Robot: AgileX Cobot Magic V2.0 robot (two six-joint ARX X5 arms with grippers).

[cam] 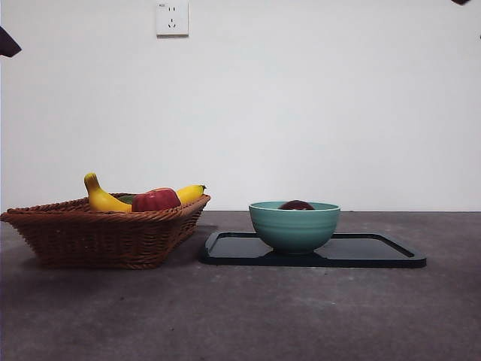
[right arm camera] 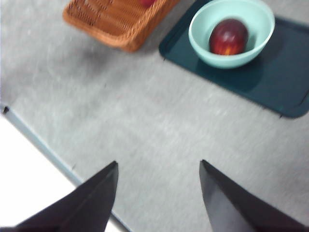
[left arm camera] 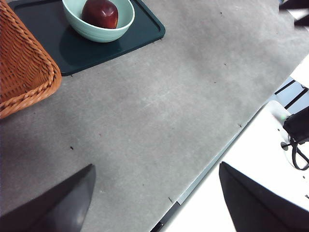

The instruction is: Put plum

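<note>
The dark maroon plum (cam: 297, 204) lies inside the teal bowl (cam: 294, 226), only its top showing over the rim in the front view. From the wrist views the plum (left arm camera: 100, 13) (right arm camera: 228, 36) rests in the bowl (left arm camera: 99, 30) (right arm camera: 231, 55), which stands on the dark tray (cam: 376, 252) (left arm camera: 72, 48) (right arm camera: 280, 82). My left gripper (left arm camera: 157, 191) hangs open above the bare table near its edge, well away from the bowl. My right gripper (right arm camera: 159, 188) is open too, high over the table and apart from the tray. Nothing is held.
A wicker basket (cam: 98, 233) (left arm camera: 21, 72) (right arm camera: 116, 21) stands left of the tray, holding a banana (cam: 105, 199), a red apple (cam: 155, 200) and another banana (cam: 191, 193). A wall socket (cam: 172, 18) sits high on the back wall. The table's edge (left arm camera: 212, 164) runs close under the left gripper.
</note>
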